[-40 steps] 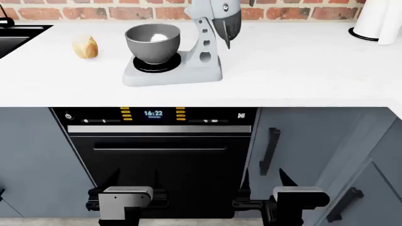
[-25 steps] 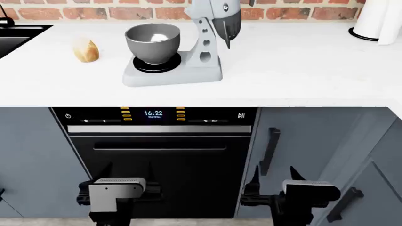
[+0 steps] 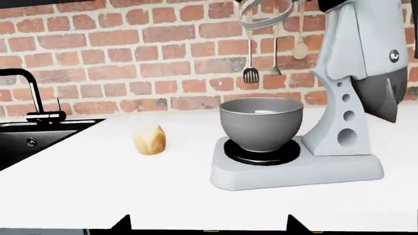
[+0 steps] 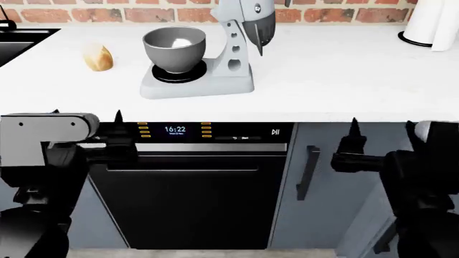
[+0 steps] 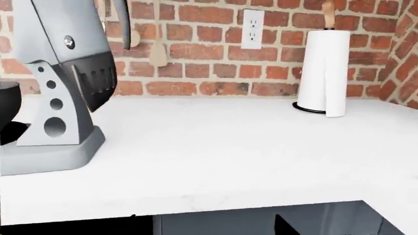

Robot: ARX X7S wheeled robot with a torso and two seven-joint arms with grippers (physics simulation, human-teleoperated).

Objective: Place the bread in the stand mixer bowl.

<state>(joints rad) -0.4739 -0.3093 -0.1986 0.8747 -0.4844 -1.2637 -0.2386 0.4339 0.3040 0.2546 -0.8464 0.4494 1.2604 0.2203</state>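
Note:
The bread (image 4: 98, 57), a small golden-tan chunk, lies on the white counter left of the stand mixer bowl (image 4: 174, 47). The dark-grey bowl sits on the light-grey mixer (image 4: 237, 59) under its tilted head. In the left wrist view the bread (image 3: 150, 139) and the bowl (image 3: 261, 122) are well ahead across the counter. My left gripper (image 4: 86, 114) is open and empty at the counter's front edge, below the bread; its tips show in its own view (image 3: 207, 223). My right gripper (image 4: 381, 126) is open and empty at the front edge, far right of the mixer (image 5: 58, 98).
A black sink (image 4: 18, 43) and tap (image 3: 26, 93) are at the counter's left end. A paper towel roll (image 4: 434, 21) stands at the back right. Utensils (image 3: 251, 73) hang on the brick wall. An oven (image 4: 186, 183) and grey cabinets are below the counter.
Both arms have risen from low in front of the oven door to the height of the counter's front edge. The bread and the mixer have not moved.

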